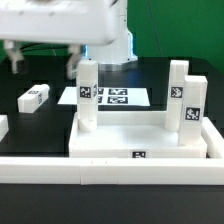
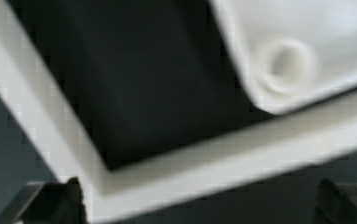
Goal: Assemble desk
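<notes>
The white desk tabletop (image 1: 110, 148) lies at the front centre with three white tagged legs standing in its corners: one on the exterior view's left (image 1: 88, 95) and two on the right (image 1: 178, 90) (image 1: 192, 108). A loose leg (image 1: 33, 97) lies flat on the black table to the left. My gripper (image 1: 45, 55) hangs open and empty above the table, left of the left standing leg. In the wrist view my gripper (image 2: 200, 205) is open, its dark fingertips (image 2: 50, 200) wide apart, with a tabletop corner and its empty round socket (image 2: 290, 62) below.
The marker board (image 1: 112, 97) lies behind the tabletop. A long white border rail (image 1: 110, 178) runs along the front, and a rail (image 2: 86, 130) crosses the wrist view diagonally. Another white piece (image 1: 3, 126) sits at the far left edge.
</notes>
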Motion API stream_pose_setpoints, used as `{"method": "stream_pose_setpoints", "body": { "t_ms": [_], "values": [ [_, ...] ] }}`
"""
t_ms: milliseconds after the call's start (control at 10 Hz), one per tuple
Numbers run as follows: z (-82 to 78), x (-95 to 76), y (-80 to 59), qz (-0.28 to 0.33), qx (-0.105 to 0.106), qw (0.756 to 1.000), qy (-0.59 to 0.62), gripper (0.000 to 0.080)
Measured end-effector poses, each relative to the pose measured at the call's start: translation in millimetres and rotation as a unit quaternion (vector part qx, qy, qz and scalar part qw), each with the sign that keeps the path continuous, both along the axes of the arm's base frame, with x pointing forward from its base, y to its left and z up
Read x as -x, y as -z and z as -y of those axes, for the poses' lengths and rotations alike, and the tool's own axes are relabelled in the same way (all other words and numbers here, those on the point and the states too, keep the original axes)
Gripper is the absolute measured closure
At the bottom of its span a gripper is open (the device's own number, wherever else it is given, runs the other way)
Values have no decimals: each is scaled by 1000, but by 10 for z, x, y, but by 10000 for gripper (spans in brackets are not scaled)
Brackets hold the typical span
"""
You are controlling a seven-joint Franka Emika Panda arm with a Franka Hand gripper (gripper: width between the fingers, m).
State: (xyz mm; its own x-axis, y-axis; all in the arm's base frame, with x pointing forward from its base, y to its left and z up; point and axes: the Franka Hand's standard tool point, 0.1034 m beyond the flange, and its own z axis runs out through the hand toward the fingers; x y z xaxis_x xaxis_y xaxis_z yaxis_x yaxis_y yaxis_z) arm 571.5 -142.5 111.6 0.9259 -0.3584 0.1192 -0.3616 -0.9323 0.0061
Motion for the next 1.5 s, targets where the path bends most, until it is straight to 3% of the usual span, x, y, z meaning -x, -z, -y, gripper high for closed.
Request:
{"method": "stream_pose_setpoints", "body": {
  "t_ms": [100,300,600,700,800,900,1000,1200,1400,1500],
  "values": [
    [124,112,96,-4,1,1000,9,150],
    [29,24,60,19,10,1000,3,150],
    [56,43,73,18,11,1000,5,150],
    [192,224,123,19,-1,999,36,150],
    [486,437,161,11,-8,999,33,150],
    [736,642,274,19,2,999,44,150],
    [733,795,387,6,-4,999,51,150],
    [714,746,360,2,-11,999,49,150],
    [620,817,401,-54,-59,996,42,150],
    [658,837,438,-66,-67,995,34,150]
  ]
}}
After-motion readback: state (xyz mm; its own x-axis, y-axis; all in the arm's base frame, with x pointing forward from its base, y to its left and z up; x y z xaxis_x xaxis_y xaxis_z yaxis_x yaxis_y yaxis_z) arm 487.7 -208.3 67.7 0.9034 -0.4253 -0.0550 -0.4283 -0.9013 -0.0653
